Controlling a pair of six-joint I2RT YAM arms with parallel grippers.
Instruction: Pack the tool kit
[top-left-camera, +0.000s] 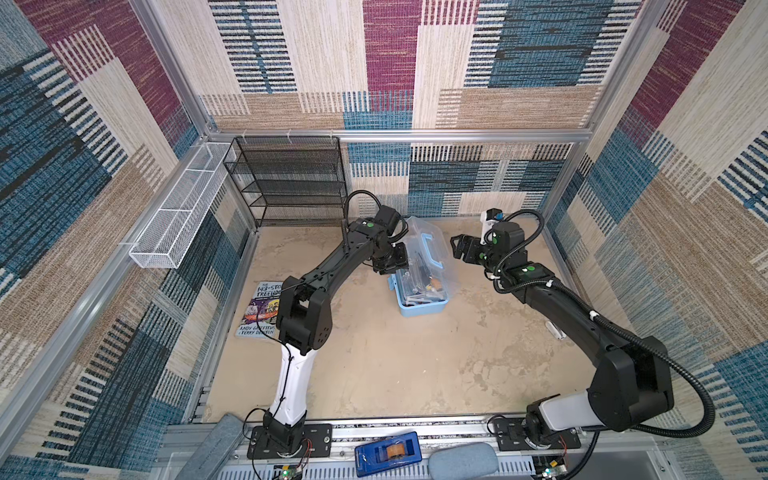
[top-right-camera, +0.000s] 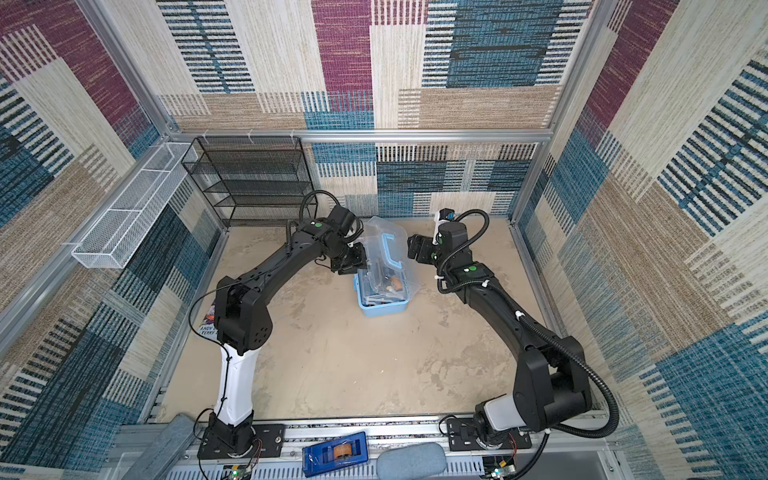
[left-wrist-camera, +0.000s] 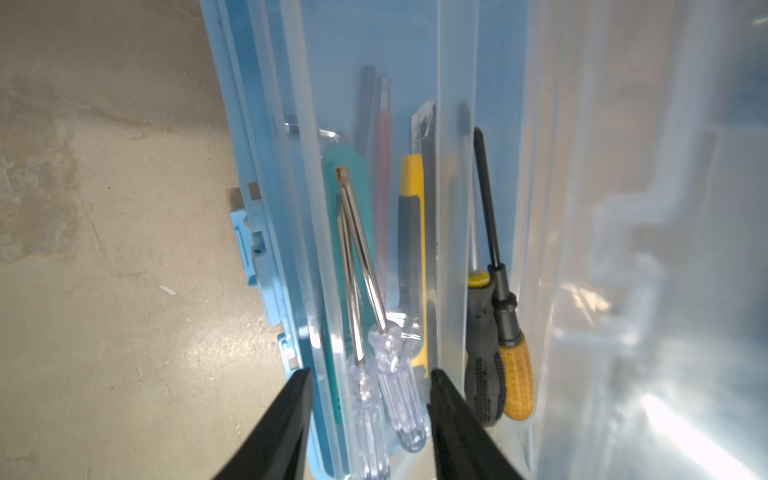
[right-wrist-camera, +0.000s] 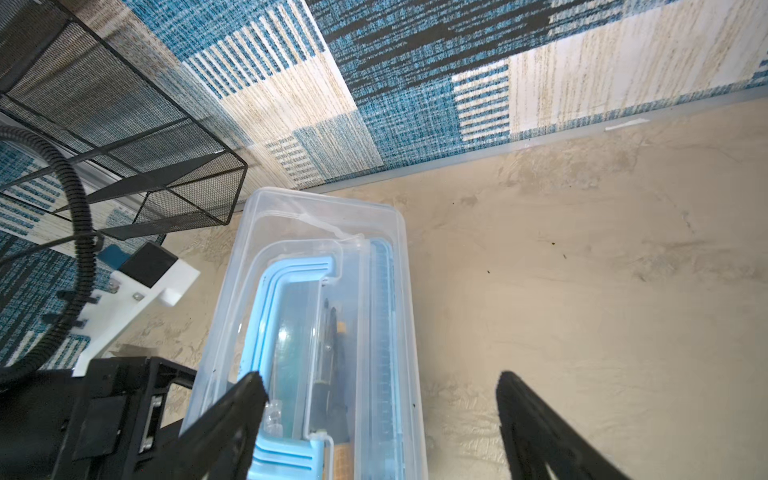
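The tool kit's pale blue case (top-left-camera: 422, 305) (top-right-camera: 384, 307) sits mid-table in both top views, and its clear lid (top-left-camera: 446, 266) with the blue handle (top-left-camera: 430, 249) stands tilted half up. Inside lie two clear-handled screwdrivers (left-wrist-camera: 399, 395), a yellow utility knife (left-wrist-camera: 411, 208) and black-and-yellow screwdrivers (left-wrist-camera: 515, 374). My left gripper (top-left-camera: 399, 266) (left-wrist-camera: 370, 382) is part open above the case's left wall. To the right of the lid, my right gripper (top-left-camera: 459, 247) (right-wrist-camera: 380, 390) is wide open, its fingers holding nothing and the lid's handle (right-wrist-camera: 291, 282) just below.
A paperback book (top-left-camera: 259, 309) lies at the left under my left arm. A black mesh shelf (top-left-camera: 291, 178) and a white mesh basket (top-left-camera: 178, 216) stand at the back left. A dark blue tape dispenser (top-left-camera: 388, 453) and a grey pad (top-left-camera: 463, 461) rest on the front rail.
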